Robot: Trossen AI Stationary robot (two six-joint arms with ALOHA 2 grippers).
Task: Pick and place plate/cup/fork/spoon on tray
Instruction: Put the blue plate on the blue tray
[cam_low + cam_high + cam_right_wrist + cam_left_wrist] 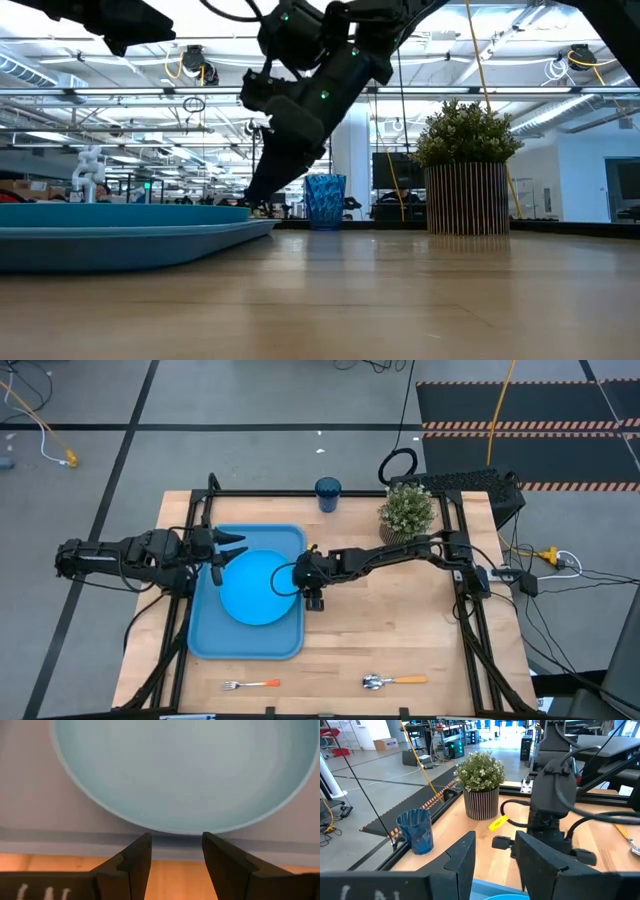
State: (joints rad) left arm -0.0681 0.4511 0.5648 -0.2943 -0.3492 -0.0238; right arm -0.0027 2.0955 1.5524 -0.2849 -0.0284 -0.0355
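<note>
The sky-blue plate [255, 588] lies flat in the light-blue tray [240, 643]. My right gripper [290, 578] stands open at the plate's right edge; in the right wrist view its fingertips [145, 840] stop just short of the plate's rim [175, 831], over the tray's rim [50, 840]. My left gripper [232, 550] hovers open above the tray's far left part, nothing between its fingers. The dark-blue cup [328, 493] stands upright at the table's far edge. The fork [250, 685] and the spoon [393, 681] lie flat near the front edge.
A potted green plant [407, 510] stands at the far right, beside my right arm and right of the cup [416, 831]. Bare wooden table [380, 630] stretches between the tray and the right edge. A black frame borders the table.
</note>
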